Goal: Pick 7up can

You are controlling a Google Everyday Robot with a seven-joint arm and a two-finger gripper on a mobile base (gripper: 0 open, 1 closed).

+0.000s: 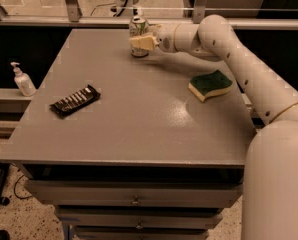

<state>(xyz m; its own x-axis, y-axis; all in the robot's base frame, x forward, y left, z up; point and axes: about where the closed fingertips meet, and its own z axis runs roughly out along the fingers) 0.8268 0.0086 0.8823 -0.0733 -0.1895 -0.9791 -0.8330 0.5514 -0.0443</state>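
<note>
The 7up can (137, 28) stands upright near the far edge of the grey table (139, 114), whitish with green marks and a silver top. My gripper (142, 42) reaches in from the right on the white arm (224, 44) and is at the can, overlapping its middle in this view. The middle of the can is hidden behind the gripper.
A green and yellow sponge (210, 85) lies on the right side of the table. A dark snack bar packet (75, 100) lies on the left side. A white pump bottle (23, 80) stands on a ledge left of the table. Drawers (134, 200) sit under the tabletop.
</note>
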